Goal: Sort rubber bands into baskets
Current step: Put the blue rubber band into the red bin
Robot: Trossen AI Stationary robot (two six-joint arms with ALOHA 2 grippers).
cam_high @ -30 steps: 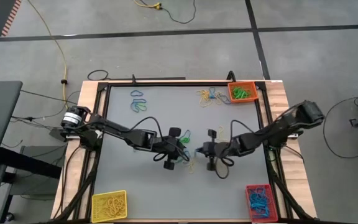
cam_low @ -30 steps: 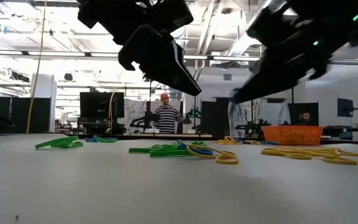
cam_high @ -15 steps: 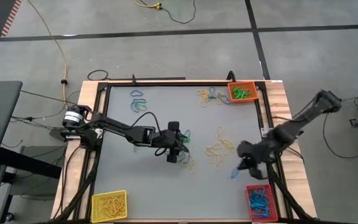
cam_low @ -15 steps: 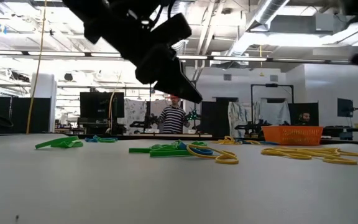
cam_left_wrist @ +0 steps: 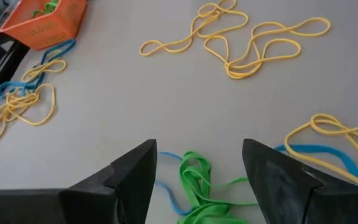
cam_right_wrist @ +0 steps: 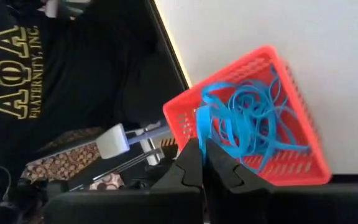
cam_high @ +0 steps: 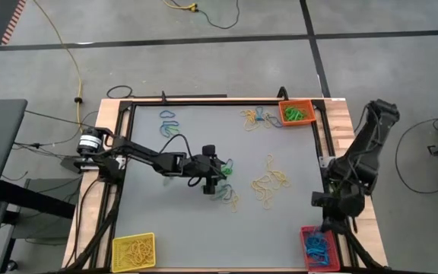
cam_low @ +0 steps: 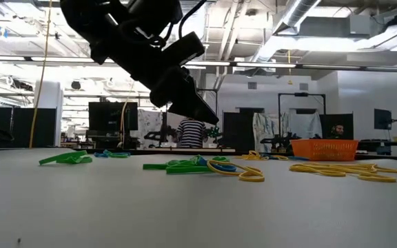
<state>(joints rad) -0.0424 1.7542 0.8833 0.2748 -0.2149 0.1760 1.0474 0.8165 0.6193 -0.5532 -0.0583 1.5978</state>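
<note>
A small heap of green rubber bands (cam_left_wrist: pixel 199 186) lies near the middle of the table (cam_high: pixel 181 221), tangled with a blue band (cam_left_wrist: pixel 319 154) and a yellow band (cam_left_wrist: pixel 344 140). The left hand (cam_high: pixel 212 176) hangs just above this heap, its fingers (cam_left_wrist: pixel 129 177) spread wide with nothing between them, the left arm reaching low across the table from its left edge.

The right arm is folded back by the table's right edge, its right hand (cam_right_wrist: pixel 202 163) pinched shut over the red basket (cam_high: pixel 315 246) at the near right corner. A thin blue strip (cam_right_wrist: pixel 201 124) sits at its tips; whether it is gripped is hard to tell.

The red basket holds blue bands, the orange basket (cam_high: pixel 296 113) green ones, the yellow basket (cam_high: pixel 133 251) yellow ones.

Loose yellow bands (cam_high: pixel 271 181) sprawl right of centre, their loops running mostly away from the arms.
</note>
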